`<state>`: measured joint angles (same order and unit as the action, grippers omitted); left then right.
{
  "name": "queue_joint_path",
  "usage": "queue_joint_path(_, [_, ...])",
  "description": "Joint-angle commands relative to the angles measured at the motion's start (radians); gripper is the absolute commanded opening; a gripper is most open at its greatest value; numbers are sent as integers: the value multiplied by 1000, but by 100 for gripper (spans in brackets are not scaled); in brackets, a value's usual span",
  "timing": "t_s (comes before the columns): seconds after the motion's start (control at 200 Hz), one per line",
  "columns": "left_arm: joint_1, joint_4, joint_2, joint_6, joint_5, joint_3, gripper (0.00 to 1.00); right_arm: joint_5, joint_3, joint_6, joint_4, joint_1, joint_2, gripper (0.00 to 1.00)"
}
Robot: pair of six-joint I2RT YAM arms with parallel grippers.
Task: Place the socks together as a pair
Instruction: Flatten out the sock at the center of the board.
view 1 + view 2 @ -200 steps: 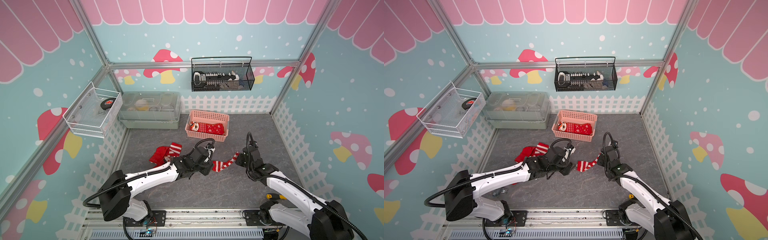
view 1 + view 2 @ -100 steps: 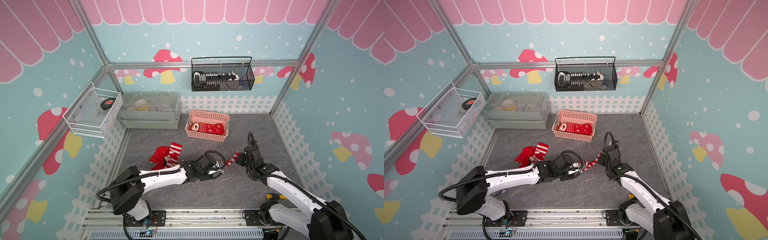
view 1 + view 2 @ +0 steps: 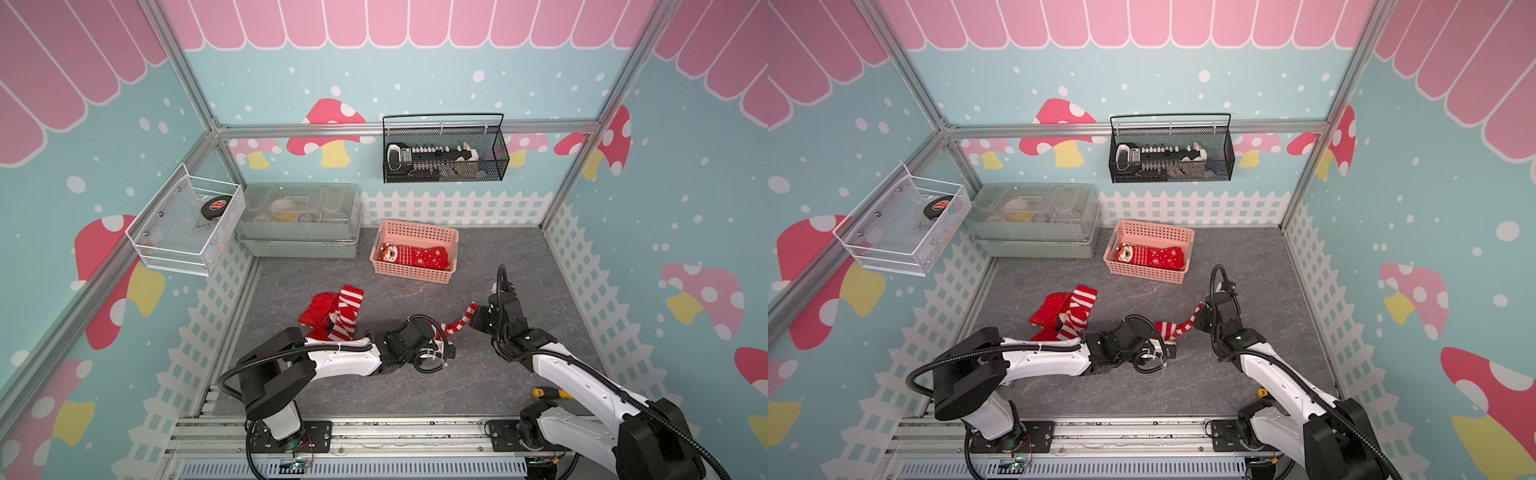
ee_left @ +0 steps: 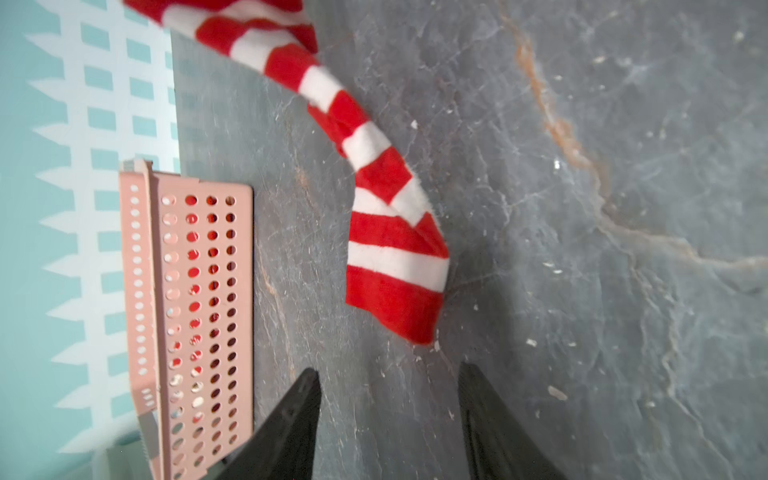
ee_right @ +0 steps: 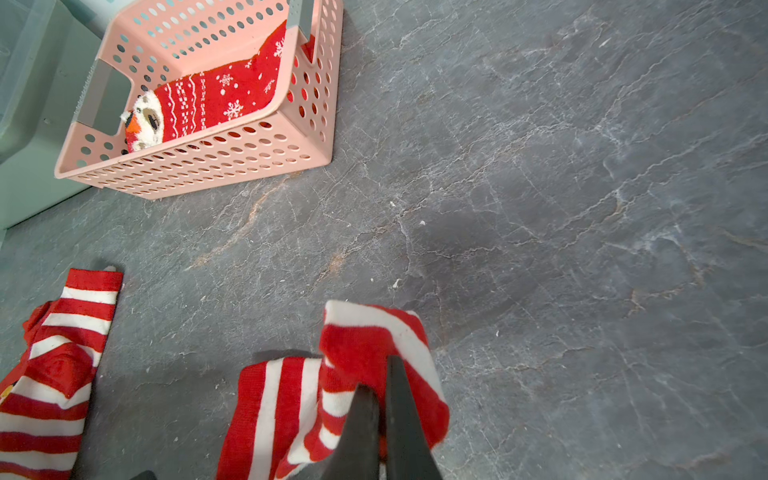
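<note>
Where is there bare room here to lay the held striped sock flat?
Widest bare patch: grey tabletop between the pink basket and the fence on the robot's right. Another lies up front, along the base rail. Crowded: the middle, where the open left end effector faces the striped sock pinched by the right end effector, and the sock pile beside it.

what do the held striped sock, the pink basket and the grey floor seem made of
Striped sock: soft knit fabric, matte, with fuzzy edges.
Pink basket: probably moulded plastic, smooth, faint sheen, even round holes.
Grey floor: matte slate look with veins; real stone or printed sheet, cannot tell.
</note>
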<state>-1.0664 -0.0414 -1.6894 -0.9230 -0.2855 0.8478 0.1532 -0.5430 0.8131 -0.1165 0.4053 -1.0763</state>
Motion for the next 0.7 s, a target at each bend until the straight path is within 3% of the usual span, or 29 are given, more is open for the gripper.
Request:
queue_joint_path(0.0, [-17,-114,-14,-154,-27,-35,55,-10,17,18,28,-8,9,1])
queue_joint_path(0.26, [-16,-148,-71,-158,-28,-28,55,-25,12,18,37,-10,10,1])
queue_joint_path(0.53, [-18,-232,-166,-146,-113,14,53,-34,27,20,29,-10,27,1])
queue_joint_path(0.66, [-29,-271,-184,-101,-154,28,48,-27,37,19,30,-11,51,2])
queue_joint_path(0.695, [-31,-252,-181,-77,-145,37,41,-26,37,16,30,-11,55,2])
